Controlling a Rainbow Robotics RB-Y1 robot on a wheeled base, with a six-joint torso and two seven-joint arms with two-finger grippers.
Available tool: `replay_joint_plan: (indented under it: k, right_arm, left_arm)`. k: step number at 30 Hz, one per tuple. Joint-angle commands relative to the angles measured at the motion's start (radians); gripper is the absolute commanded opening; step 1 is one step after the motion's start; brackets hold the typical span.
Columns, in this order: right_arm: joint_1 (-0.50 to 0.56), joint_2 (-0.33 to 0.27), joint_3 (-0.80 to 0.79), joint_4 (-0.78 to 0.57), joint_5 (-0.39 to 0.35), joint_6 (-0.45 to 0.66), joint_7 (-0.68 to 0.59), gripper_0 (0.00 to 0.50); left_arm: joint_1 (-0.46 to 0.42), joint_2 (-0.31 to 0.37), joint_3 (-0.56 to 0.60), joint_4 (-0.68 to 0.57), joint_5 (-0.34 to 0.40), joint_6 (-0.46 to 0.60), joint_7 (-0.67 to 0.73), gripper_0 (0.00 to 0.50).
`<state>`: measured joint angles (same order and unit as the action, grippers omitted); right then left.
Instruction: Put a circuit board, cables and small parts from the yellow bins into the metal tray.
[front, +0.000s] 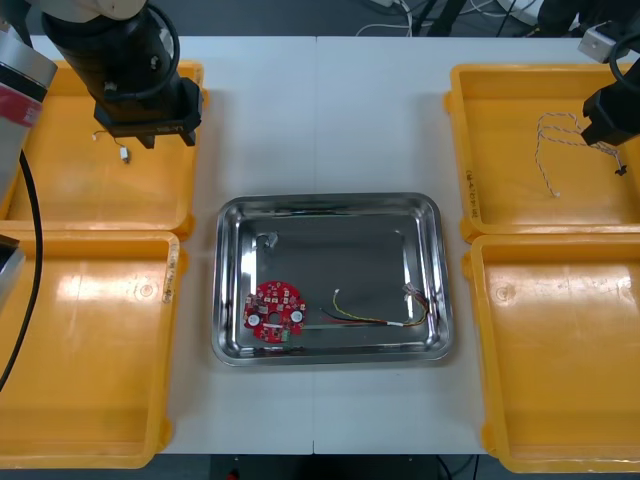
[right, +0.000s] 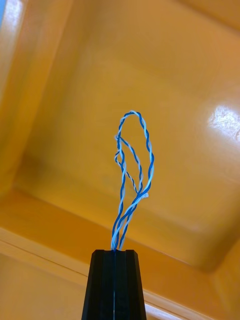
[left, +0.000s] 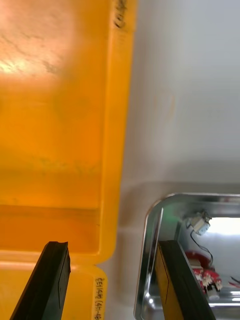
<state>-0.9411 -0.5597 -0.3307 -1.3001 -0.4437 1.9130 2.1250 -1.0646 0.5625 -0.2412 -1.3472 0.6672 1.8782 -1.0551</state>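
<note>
My right gripper (front: 606, 122) hangs over the far right yellow bin (front: 500, 100). In the right wrist view, the right gripper (right: 115, 252) is shut on a twisted blue and white cable (right: 134, 165), whose loops trail over the bin floor (front: 560, 150). The left gripper (front: 150, 132) is above the inner edge of the far left yellow bin (front: 60, 190). In the left wrist view, the left gripper (left: 111, 245) is open, its fingers straddling the bin rim. The metal tray (front: 430, 270) holds a round red circuit board (front: 275, 310), a red and yellow cable (front: 370, 319) and a small metal part (left: 200, 222).
A small white part (front: 124, 153) on a thin wire lies in the far left bin. The two near yellow bins (front: 90, 400) (front: 570, 400) look bare inside. Strips of white table (front: 320, 120) run between the bins and the tray.
</note>
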Motion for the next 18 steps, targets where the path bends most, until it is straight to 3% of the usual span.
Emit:
replay_joint_plan:
  k: [1, 18]
  right_arm:
    - [0.019, -0.002, 0.01, -0.093, -0.021, 0.007, -0.046, 0.0]
    - [0.019, -0.002, 0.013, -0.245, -0.027, 0.007, -0.112, 0.0]
  left_arm:
    - [-0.064, 0.053, 0.062, 0.057, -0.048, -0.053, -0.131, 0.5]
    - [-0.064, 0.073, 0.108, 0.264, -0.126, -0.226, -0.362, 0.5]
